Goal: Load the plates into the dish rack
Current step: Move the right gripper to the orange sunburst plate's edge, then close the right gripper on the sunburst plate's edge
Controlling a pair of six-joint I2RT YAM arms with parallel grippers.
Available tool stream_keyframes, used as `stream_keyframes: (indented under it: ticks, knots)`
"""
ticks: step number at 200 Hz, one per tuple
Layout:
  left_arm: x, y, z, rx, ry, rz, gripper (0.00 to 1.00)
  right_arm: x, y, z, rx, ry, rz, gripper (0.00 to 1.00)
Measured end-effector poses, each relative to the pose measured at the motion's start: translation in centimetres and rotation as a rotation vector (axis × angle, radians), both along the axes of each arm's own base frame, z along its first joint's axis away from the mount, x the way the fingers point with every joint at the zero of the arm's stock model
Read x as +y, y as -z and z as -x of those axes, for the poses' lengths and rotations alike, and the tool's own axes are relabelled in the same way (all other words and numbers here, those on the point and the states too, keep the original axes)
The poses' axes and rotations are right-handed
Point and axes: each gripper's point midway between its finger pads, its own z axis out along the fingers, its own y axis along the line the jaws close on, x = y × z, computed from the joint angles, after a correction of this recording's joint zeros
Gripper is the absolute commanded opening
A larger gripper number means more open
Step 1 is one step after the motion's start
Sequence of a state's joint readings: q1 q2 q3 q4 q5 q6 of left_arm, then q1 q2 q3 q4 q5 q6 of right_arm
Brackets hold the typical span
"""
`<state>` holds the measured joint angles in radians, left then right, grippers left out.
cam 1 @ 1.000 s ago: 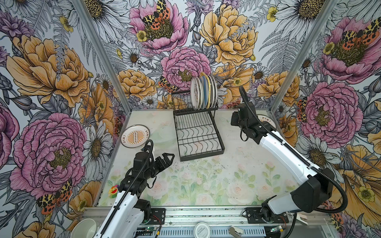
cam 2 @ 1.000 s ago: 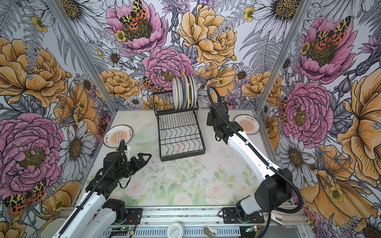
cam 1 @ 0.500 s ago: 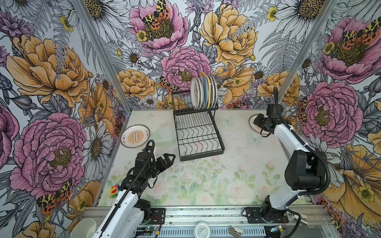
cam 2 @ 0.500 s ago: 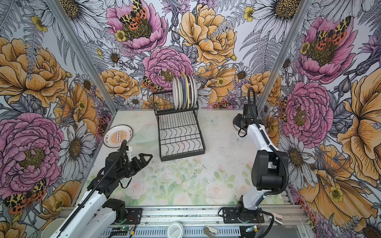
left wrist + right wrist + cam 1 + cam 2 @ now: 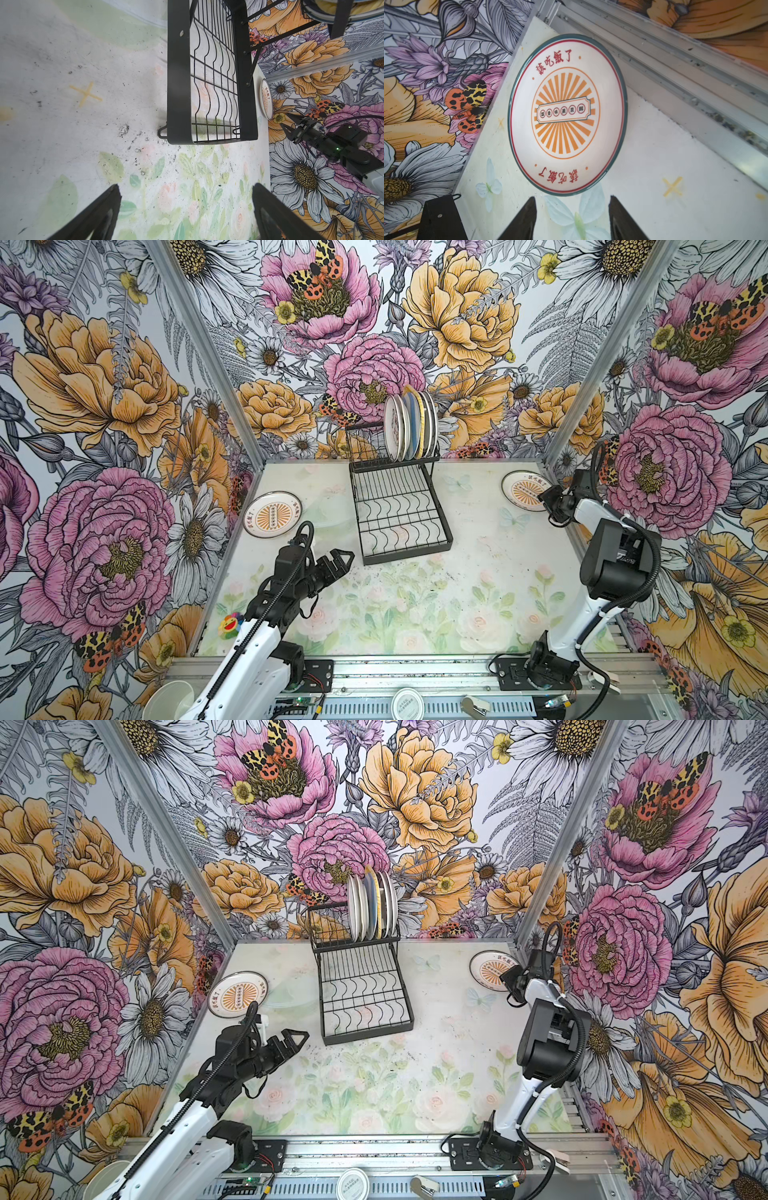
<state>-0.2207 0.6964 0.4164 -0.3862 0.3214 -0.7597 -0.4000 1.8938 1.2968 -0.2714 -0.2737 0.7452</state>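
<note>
1. Both top views show the dish rack [image 5: 401, 510] at the back middle of the counter [image 5: 415, 605], with a row of plates [image 5: 409, 425] standing on edge in its raised tier, a blue one and a yellow one among the white
2. Two more sunburst plates lie flat and well apart: the left plate [image 5: 272, 515] by the left wall, the right plate [image 5: 521, 491] in the back right corner
3. The left arm [image 5: 291, 585] holds the left jaws over the counter near the rack's front left corner; the left wrist view shows them spread wide, with only floral counter between the tips
4. From above, the right arm [image 5: 602, 556] covers the right plate's edge and the right jaws are too small to read; the right wrist view shows them parted and empty, tips just short of the plate's green rim [image 5: 566, 114], red Chinese characters legible
5. Only the left wrist view catches the right jaws from the side, open beside that plate seen edge-on [image 5: 267, 99]
6. Only the wrist views pick out a yellow cross [image 5: 672, 187] marked on the counter
7. Only the top views take in a white cup [image 5: 168, 699] and a round lid [image 5: 407, 701] below the front rail
</note>
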Motion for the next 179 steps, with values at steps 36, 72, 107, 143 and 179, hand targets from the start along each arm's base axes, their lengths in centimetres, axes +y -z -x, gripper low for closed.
stream_keyframes:
  ticks: [36,72,107,143,179]
  knots:
    - [-0.1,-0.1,-0.2,-0.010,0.000,0.002,0.99,-0.7,1.5,-0.4,-0.017,0.028,-0.066,0.56]
    - [-0.1,0.0,-0.3,-0.007,0.000,0.002,0.99,-0.8,3.2,-1.0,-0.029,0.044,-0.115,0.56]
    - [-0.1,0.2,-0.4,0.002,0.000,0.000,0.99,-0.8,5.0,-1.2,-0.046,0.073,-0.167,0.54]
    - [-0.1,0.2,-0.4,0.002,0.000,0.000,0.99,-0.8,5.3,-1.6,-0.078,0.100,-0.202,0.52]
    - [-0.1,0.2,-0.4,0.002,0.000,0.000,0.99,-0.9,5.7,-2.4,-0.113,0.121,-0.230,0.44]
